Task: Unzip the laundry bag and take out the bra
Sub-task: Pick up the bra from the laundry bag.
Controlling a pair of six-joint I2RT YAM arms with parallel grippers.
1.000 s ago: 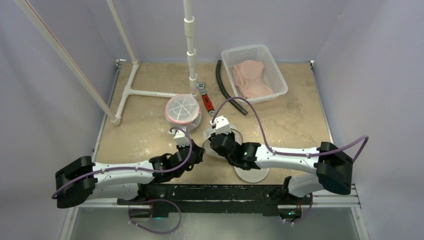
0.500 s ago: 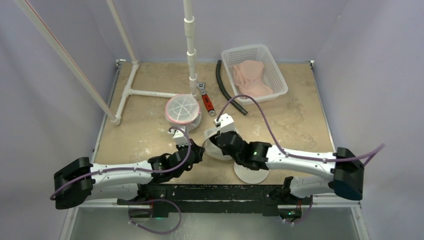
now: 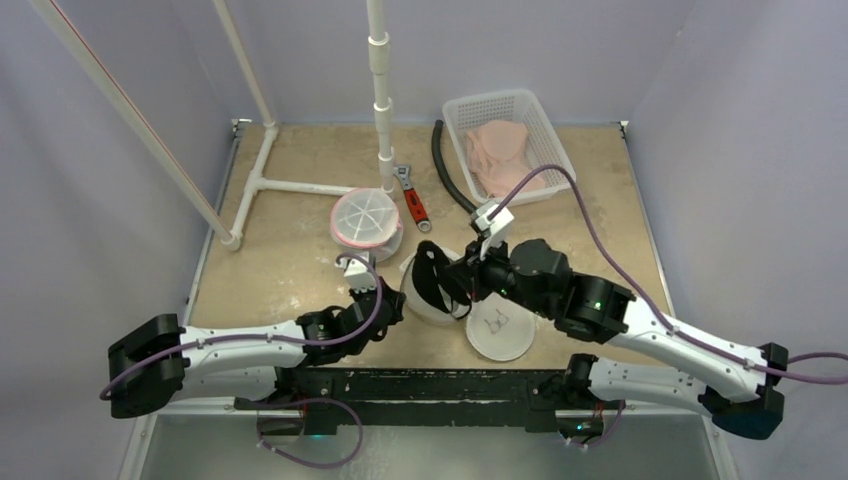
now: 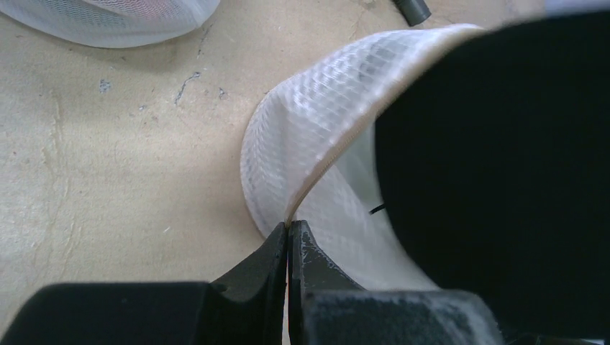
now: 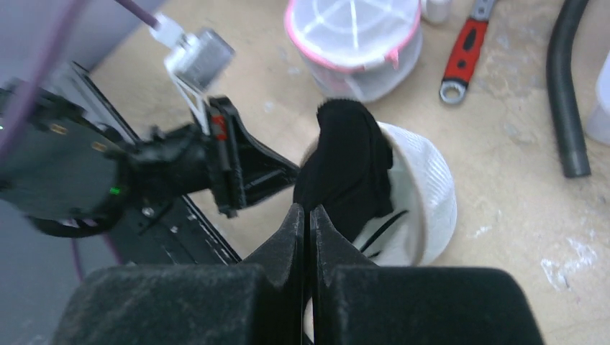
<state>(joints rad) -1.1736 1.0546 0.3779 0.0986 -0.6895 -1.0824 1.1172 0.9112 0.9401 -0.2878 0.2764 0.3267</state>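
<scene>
The white mesh laundry bag (image 3: 420,300) (image 4: 309,144) (image 5: 428,194) stands open near the table's front. My left gripper (image 3: 390,302) (image 4: 289,224) is shut on the bag's zipper edge at its left side. The black bra (image 3: 435,278) (image 4: 503,165) (image 5: 349,158) rises partly out of the bag's mouth, its straps trailing inside. My right gripper (image 3: 458,283) (image 5: 309,208) hangs just right of and above the bag, shut on the bra's fabric. The bag's round white flap (image 3: 500,335) lies flat to the right.
A second, pink-rimmed mesh bag (image 3: 365,220) (image 5: 356,36) sits behind the open one. A red-handled wrench (image 3: 412,205) (image 5: 460,57) and a black hose (image 3: 450,180) (image 5: 565,86) lie further back. A white basket (image 3: 560,150) holds pink garments. White pipes (image 3: 380,100) stand at the back left.
My right gripper has shut, and its arm has swung up, drawing the black bra up out of the bag. The left gripper kept its hold on the bag's edge.
</scene>
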